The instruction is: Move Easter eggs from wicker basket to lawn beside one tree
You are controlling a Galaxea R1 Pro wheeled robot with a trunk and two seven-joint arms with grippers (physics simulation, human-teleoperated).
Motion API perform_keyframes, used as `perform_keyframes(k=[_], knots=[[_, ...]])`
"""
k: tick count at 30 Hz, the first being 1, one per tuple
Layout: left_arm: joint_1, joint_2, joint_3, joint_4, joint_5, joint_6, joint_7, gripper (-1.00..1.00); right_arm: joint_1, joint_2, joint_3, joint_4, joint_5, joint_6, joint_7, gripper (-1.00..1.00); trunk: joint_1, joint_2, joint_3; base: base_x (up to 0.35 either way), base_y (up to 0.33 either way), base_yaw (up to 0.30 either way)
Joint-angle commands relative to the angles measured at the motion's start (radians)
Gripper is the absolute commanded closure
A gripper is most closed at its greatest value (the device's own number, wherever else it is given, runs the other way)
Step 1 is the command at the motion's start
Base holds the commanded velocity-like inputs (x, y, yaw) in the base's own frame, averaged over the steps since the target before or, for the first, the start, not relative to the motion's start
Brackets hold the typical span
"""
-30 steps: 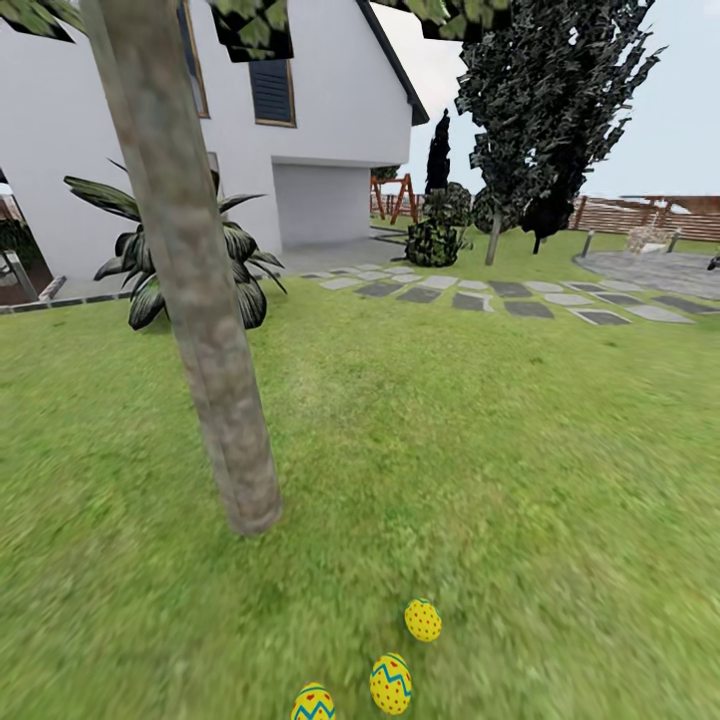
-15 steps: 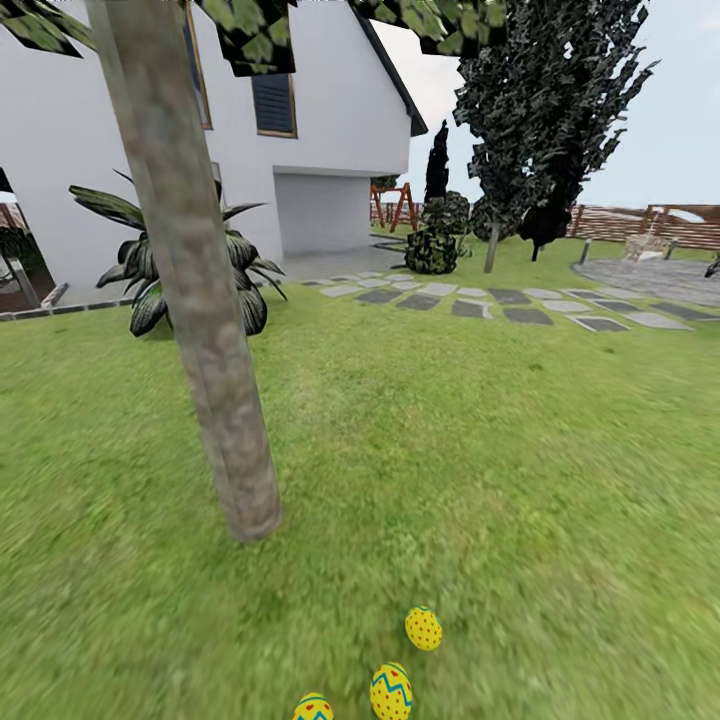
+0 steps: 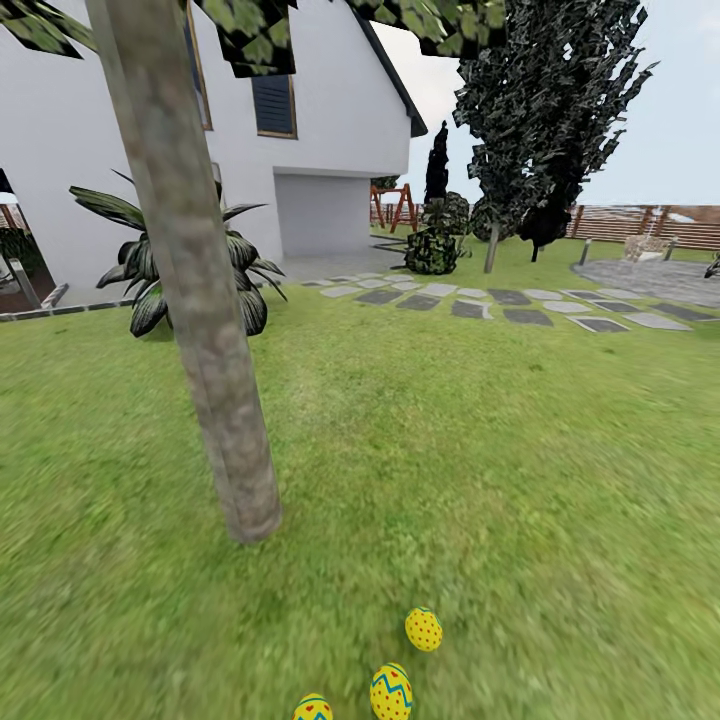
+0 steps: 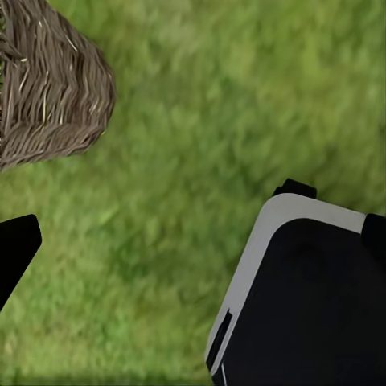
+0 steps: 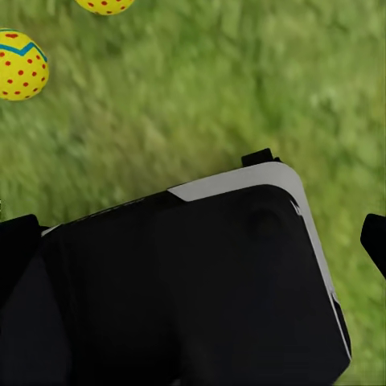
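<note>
From the head camera, the tree (image 3: 205, 330) rises from the lawn (image 3: 480, 450) with its mottled trunk leaning a little, leaves hanging at the top of the frame. Three eggs lie on the grass near the trunk's foot: one egg (image 3: 423, 629) farthest from the camera, a second egg (image 3: 391, 691) just beside it and nearer, and a third egg (image 3: 313, 708) cut by the lower edge. All three lie apart from each other and from the trunk. Behind the tree stands a broad-leaved dark plant (image 3: 140, 270), a white house (image 3: 320, 110), a grey stepping-stone path (image 3: 500, 305) and dark conical trees (image 3: 545, 110). In the left wrist camera, the basket (image 4: 48, 88) sits on the grass, well beyond the left gripper's reach and off to one side of it; only its woven wall shows, so its inside cannot be judged. A black fingertip (image 4: 14, 253) shows at one edge and another dark tip at the opposite edge, wide apart with only grass and a black, white-edged robot body (image 4: 305, 297) between them, so these jaws stand released. In the right wrist camera, two eggs lie on the grass ahead of the jaws, one egg (image 5: 20, 64) and another egg (image 5: 104, 5) cut by the frame edge. Dark tips (image 5: 16, 233) sit at opposite edges, spread wide and grasping nothing, above the same black body.
</note>
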Motion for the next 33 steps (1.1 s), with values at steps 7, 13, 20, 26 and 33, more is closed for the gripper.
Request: perform_keyframes(k=[7, 13, 20, 26, 33], knots=[[0.000, -0.001, -0.008, -0.001, 0.008, -0.002, 0.006, -1.00, -0.001, 0.004, -0.008, 0.007, 0.004, -0.003, 0.004, -1.00, 0.001, -0.002, -0.002, 0.000, 0.000, 0.000], [0.000, 0.000, -0.007, -0.001, 0.008, -0.002, 0.005, -1.00, -0.001, 0.002, -0.008, 0.007, 0.004, -0.003, 0.004, -1.00, 0.001, -0.002, -0.002, 0.000, 0.000, 0.000], [0.000, 0.000, -0.007, -0.001, 0.008, -0.002, 0.005, -1.00, -0.001, 0.003, -0.008, 0.007, 0.004, -0.003, 0.004, -1.00, 0.001, -0.002, -0.002, 0.000, 0.000, 0.000], [0.000, -0.001, -0.007, -0.001, 0.008, -0.002, 0.005, -1.00, -0.001, 0.004, -0.008, 0.007, 0.004, -0.003, 0.004, -1.00, 0.001, -0.002, -0.002, 0.000, 0.000, 0.000], [0.000, -0.001, -0.007, -0.001, 0.009, -0.002, 0.005, -1.00, -0.001, 0.004, -0.008, 0.007, 0.004, -0.004, 0.004, -1.00, 0.001, -0.002, -0.002, 0.000, 0.000, 0.000]])
